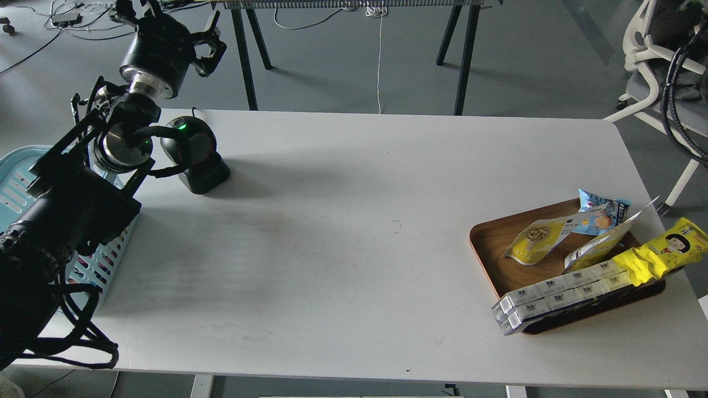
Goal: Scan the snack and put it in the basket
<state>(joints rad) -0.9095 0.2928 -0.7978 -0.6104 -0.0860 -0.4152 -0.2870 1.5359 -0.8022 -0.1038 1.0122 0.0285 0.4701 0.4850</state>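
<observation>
The snack (532, 239), a yellow and white pouch with a round bean picture, lies flat on the brown wooden tray (489, 243) at the table's right. The light blue basket (19, 177) stands at the table's left edge, mostly hidden behind my left arm. My left gripper (167, 15) is raised beyond the table's far left corner, above the scanner, with its fingers spread and nothing between them. My right gripper is out of view; only its cables (677, 88) show at the upper right.
A black scanner (193, 155) with a green light stands at the table's far left. The tray also holds a long yellow wrapper with a cartoon face (661, 254), a small blue packet (600, 213), another pouch (600, 246) and clear boxed packs (553, 296). A white chair (652, 61) stands at the right.
</observation>
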